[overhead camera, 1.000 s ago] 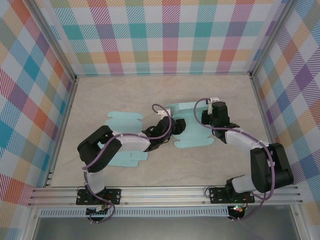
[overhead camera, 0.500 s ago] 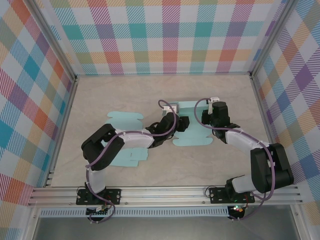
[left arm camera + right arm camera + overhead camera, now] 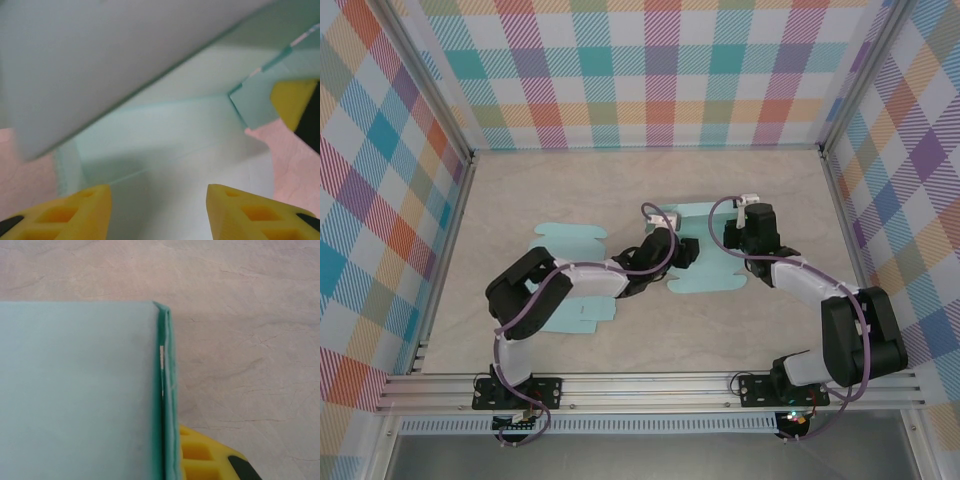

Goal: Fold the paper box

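The pale teal paper box (image 3: 712, 281) lies partly folded at the table's centre. My left gripper (image 3: 686, 250) reaches into it from the left. In the left wrist view its yellow fingers (image 3: 75, 212) stand apart over a flat inner panel (image 3: 165, 150), with a raised flap slanting overhead and nothing pinched. My right gripper (image 3: 732, 238) is at the box's right side, shut on an upright doubled wall (image 3: 169, 390). One yellow finger (image 3: 205, 460) shows behind that wall in the right wrist view.
A second flat teal cut-out (image 3: 568, 240) lies left of the box, under my left arm, with another part (image 3: 582, 315) nearer the front. Checked walls enclose the table on three sides. Bare tabletop (image 3: 240, 340) lies right of the held wall.
My left gripper has pushed further right into the box and its jaws have narrowed a little. The right arm has held still, shut on the wall.
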